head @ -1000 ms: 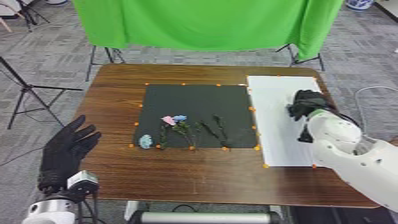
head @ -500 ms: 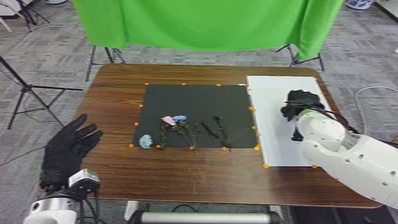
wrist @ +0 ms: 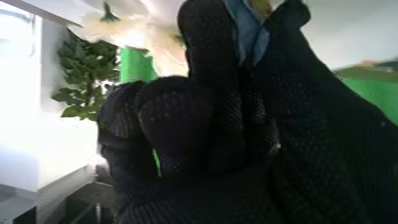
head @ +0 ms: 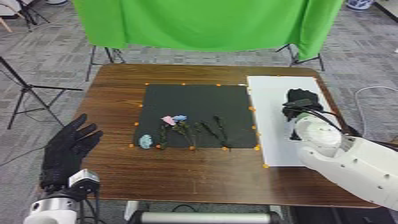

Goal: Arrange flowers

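"Where are the robot's two hands?"

"The right hand (head: 304, 102) is over the white sheet (head: 274, 120) at the right of the brown table (head: 204, 175); whether it touches the sheet cannot be told. The left hand (head: 66, 152) is at the table's left edge, fingers spread and nearly straight, holding nothing."

"And the right hand's grip?"

"Seen from the wrist, the right hand (wrist: 209, 135) has a finger and thumb brought close together on a blue piece (wrist: 243, 27), its other fingers curled. What the piece belongs to cannot be told."

"What lies at the center of the table?"

"Flowers on a black mat (head: 195, 97). A pink bloom (head: 168, 120) and a blue bloom (head: 180, 118) lie side by side, with green stems (head: 185, 131) running toward the near edge. A pale blue bloom (head: 146, 141) lies at the near left corner, and two dark sprigs (head: 220, 131) lie to the right of the stems."

"Anything else in the wrist view?"

"Pale blooms (wrist: 164, 47) and leafy greenery (wrist: 82, 75) beyond the glove; how far off they are cannot be told."

"And the setting?"

"Orange markers (head: 252, 108) line the mat and sheet, and a green cloth (head: 209, 25) hangs past the table's far side."
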